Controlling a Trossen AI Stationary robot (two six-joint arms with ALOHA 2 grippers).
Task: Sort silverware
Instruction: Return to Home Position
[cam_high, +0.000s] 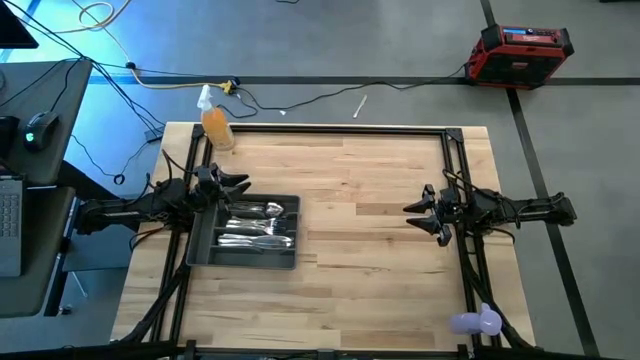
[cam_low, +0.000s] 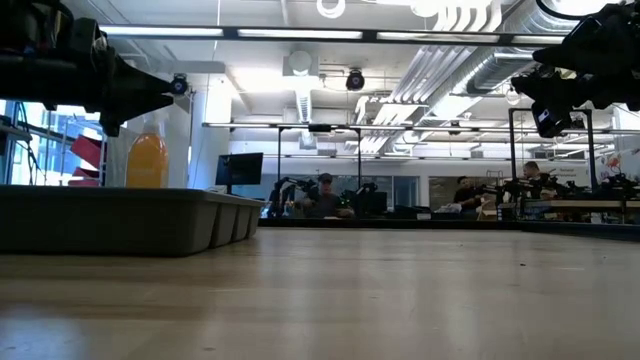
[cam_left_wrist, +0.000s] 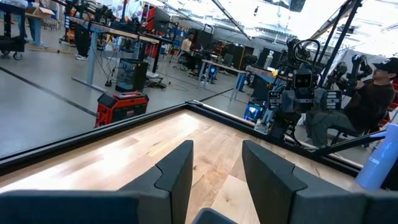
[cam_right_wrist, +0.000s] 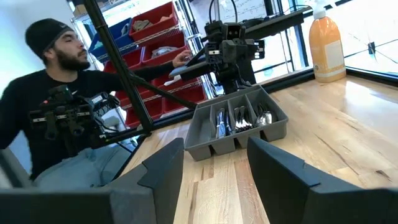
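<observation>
Flanking open table (cam_high: 370, 260), left claw (cam_high: 243, 186), right claw (cam_high: 415, 212), both parted, empty; silverware (cam_high: 255, 226) inside tray (cam_high: 240, 262).

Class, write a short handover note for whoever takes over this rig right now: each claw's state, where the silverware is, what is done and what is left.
Left claw: open, empty, raised by the far edge of the grey tray.
Right claw: open, empty, raised over the right side of the table, facing the tray.
Silverware: lying in the tray's compartments; none seen outside it.
Done: the sorting looks complete.
Left: probably only parking both arms. Check each compartment up close, since these views do not show whether the pieces are mixed.
</observation>
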